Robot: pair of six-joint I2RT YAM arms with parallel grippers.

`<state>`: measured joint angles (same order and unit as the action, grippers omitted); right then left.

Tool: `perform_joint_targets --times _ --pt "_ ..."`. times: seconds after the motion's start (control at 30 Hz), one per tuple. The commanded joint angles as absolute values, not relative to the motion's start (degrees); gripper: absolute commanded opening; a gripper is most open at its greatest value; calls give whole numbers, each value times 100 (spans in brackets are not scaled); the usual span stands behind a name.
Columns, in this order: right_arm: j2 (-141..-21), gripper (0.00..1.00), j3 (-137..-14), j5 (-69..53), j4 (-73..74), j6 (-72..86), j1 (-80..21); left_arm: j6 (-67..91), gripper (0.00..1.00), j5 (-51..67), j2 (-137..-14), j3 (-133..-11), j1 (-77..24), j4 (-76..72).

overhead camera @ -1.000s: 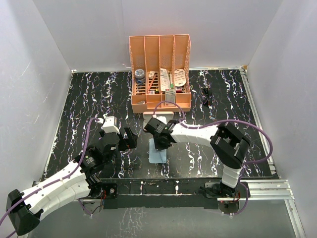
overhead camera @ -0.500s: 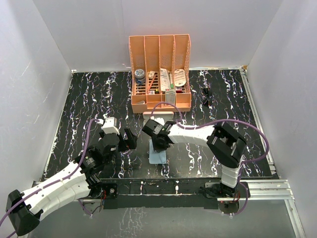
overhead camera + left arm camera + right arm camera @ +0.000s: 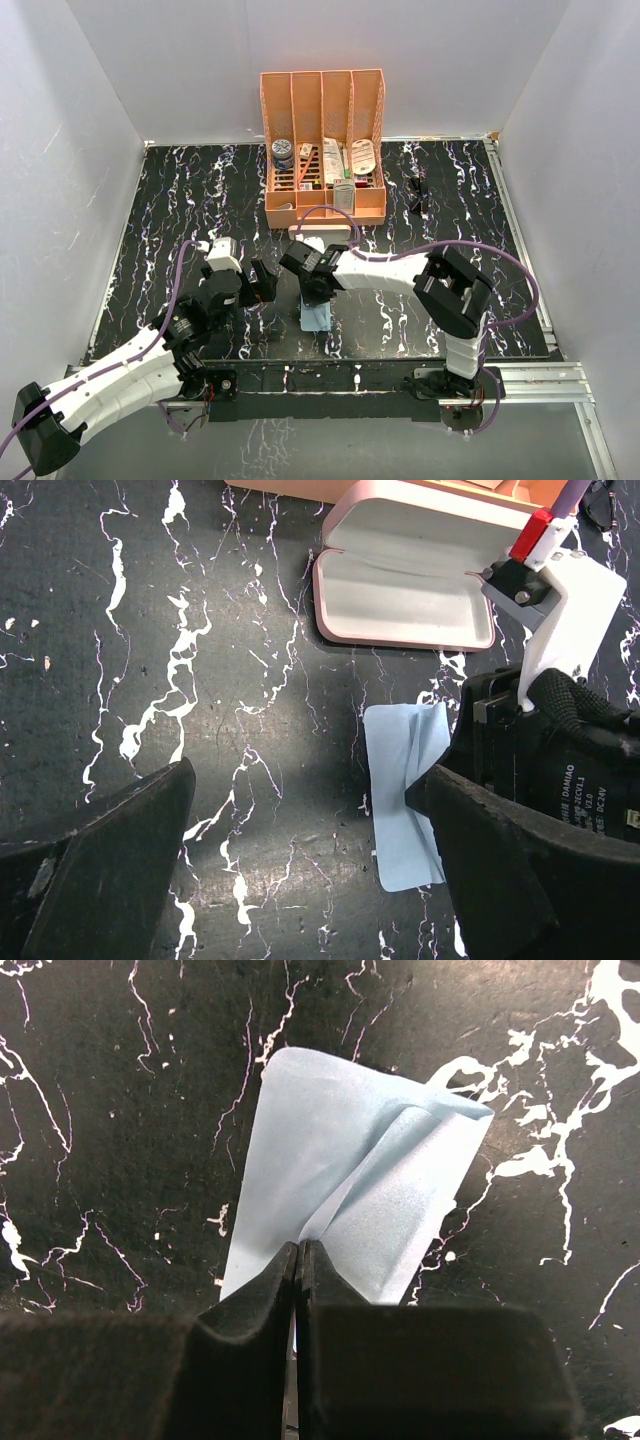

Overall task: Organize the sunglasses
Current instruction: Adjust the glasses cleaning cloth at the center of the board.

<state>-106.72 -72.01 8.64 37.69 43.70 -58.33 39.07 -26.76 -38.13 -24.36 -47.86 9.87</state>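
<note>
The sunglasses (image 3: 418, 192), small and black, lie on the table at the back right, far from both arms. My right gripper (image 3: 313, 297) (image 3: 300, 1246) is shut, pinching a raised fold of the light blue cloth (image 3: 318, 318) (image 3: 350, 1180) at the table's middle front. The open pink case (image 3: 318, 232) (image 3: 400, 595) lies just beyond the cloth, its pale inside facing up with nothing in it. To the left of the cloth my left gripper (image 3: 262, 284) (image 3: 305, 780) hovers over bare table, open wide and holding nothing.
An orange divided organizer (image 3: 323, 150) holding several small items stands at the back centre, right behind the case. White walls close in the black marbled table (image 3: 180, 200) on three sides. The right arm's purple cable (image 3: 500, 270) loops over the table's right half.
My right gripper has shifted slightly left and toward the near edge, dragging the cloth with it and bunching it narrower. The left arm has barely moved.
</note>
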Motion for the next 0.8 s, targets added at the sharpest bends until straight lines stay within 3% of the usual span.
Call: perform_joint_targets --times 0.0,0.77 --pt "-10712 0 -7433 952 3758 4418 -5886 3932 99 -2706 -3735 -2416 -4799 943" --pt "-10837 0 -7588 915 3762 4315 -6044 3964 99 -2663 -3788 -2379 -4803 868"
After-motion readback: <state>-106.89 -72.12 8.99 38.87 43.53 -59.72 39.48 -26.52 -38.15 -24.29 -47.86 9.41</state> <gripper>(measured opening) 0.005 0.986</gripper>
